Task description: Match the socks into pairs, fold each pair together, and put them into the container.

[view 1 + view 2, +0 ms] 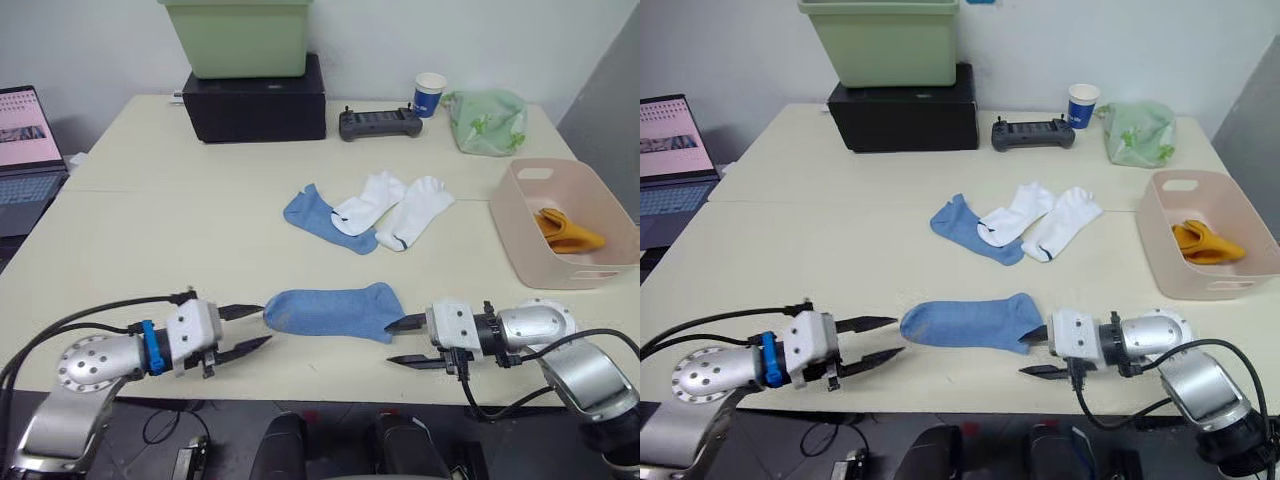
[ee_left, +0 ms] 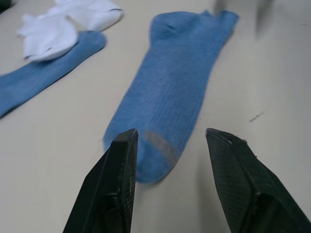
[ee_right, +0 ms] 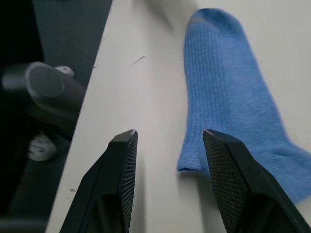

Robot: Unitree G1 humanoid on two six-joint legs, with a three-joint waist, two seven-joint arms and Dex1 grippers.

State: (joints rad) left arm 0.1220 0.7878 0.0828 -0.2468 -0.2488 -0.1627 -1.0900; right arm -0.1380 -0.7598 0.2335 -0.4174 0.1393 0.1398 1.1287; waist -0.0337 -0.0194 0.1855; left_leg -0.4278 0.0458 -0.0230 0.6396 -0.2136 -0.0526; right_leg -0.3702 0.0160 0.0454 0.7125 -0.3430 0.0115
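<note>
Both end effectors sit low at the near edge of the surface (image 1: 150, 230), one at each end of a single light blue sock (image 1: 330, 311). Left end effector (image 1: 245, 329) has its fingers partly open, the toe of the sock just beyond their tips; right end effector (image 1: 407, 341) is likewise open and empty, its fingers straddling the cuff end near the surface's front edge. That mirrored stance reads as a setup for taking the sock by both ends at once — a sensible hold for carrying it flat to its mate.

Going down in size: a light green bin (image 1: 240, 35) rests on a black box (image 1: 257, 100) at the far side, with a laptop (image 1: 28, 150) off to the left. The pale pink container (image 1: 520, 235) stands on the right, well apart from the near sock, and already holds the folded mustard-orange socks (image 1: 565, 232), so one pair looks finished. A pale green bag (image 1: 487, 120) lies behind it. Mid-surface, the second light blue sock (image 1: 318, 217) lies partly under two white socks (image 1: 400, 207), which overlap it and touch each other; it will likely need freeing before the blues can be stacked. Smallest, at the back: a black handheld controller (image 1: 378, 123) and a blue paper cup (image 1: 430, 94).
</note>
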